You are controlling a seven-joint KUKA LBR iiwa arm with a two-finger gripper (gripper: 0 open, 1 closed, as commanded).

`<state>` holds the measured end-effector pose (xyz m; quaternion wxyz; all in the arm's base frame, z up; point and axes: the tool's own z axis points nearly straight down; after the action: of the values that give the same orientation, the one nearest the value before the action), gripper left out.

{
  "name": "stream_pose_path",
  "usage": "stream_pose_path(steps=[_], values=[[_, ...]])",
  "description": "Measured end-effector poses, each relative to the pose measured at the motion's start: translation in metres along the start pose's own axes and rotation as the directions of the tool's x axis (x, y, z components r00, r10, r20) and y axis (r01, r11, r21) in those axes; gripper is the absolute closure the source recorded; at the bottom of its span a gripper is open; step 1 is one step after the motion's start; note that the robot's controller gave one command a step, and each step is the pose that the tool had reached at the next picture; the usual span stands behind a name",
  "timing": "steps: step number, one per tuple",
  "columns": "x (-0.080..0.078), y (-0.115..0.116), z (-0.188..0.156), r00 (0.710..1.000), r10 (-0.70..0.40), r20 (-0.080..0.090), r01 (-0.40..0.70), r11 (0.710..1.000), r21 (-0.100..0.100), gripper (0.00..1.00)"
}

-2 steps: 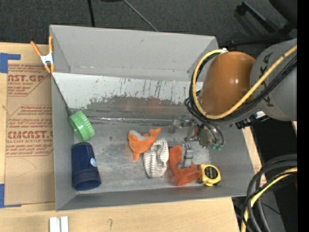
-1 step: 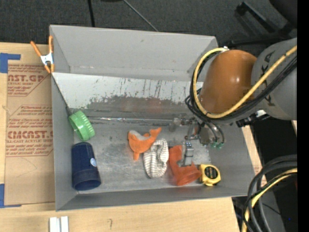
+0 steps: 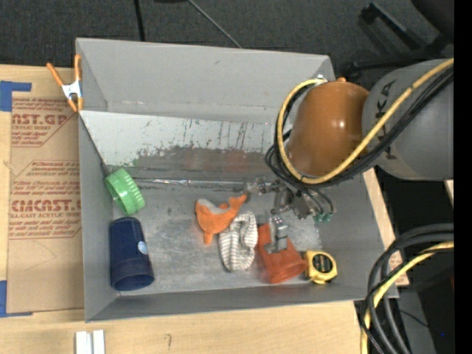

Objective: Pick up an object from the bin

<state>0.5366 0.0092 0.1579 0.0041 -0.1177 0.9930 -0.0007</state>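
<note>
My gripper (image 3: 279, 236) reaches down from under the orange dome at the bin's right side, its fingertips at the top of an orange-red block (image 3: 282, 265) near the front wall. Whether the block is between the fingers cannot be made out. A white and grey striped cloth (image 3: 237, 245) lies bunched just left of the gripper, touching the block. An orange plastic toy (image 3: 218, 217) lies left of that, near the middle of the bin. A small yellow tape measure (image 3: 321, 266) sits right of the block at the front right.
A green ribbed lid (image 3: 123, 189) lies at the left wall, with a dark blue cup (image 3: 130, 254) on its side in the front left corner. The arm and its cables cover the bin's right rear part.
</note>
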Motion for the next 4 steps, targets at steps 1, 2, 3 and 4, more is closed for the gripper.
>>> stream_pose_path(steps=[1, 2, 3, 4], values=[[-0.022, 0.018, 0.022, 0.955, -0.297, -0.005, 0.297, 0.955, -0.004, 0.00], [-0.018, 0.006, 0.042, 0.864, -0.504, -0.004, 0.504, 0.864, -0.006, 0.00], [-0.017, 0.004, 0.078, 0.665, -0.747, 0.005, 0.747, 0.665, -0.002, 0.00], [-0.010, 0.022, 0.087, 0.569, -0.823, 0.001, 0.823, 0.569, -0.007, 1.00]])
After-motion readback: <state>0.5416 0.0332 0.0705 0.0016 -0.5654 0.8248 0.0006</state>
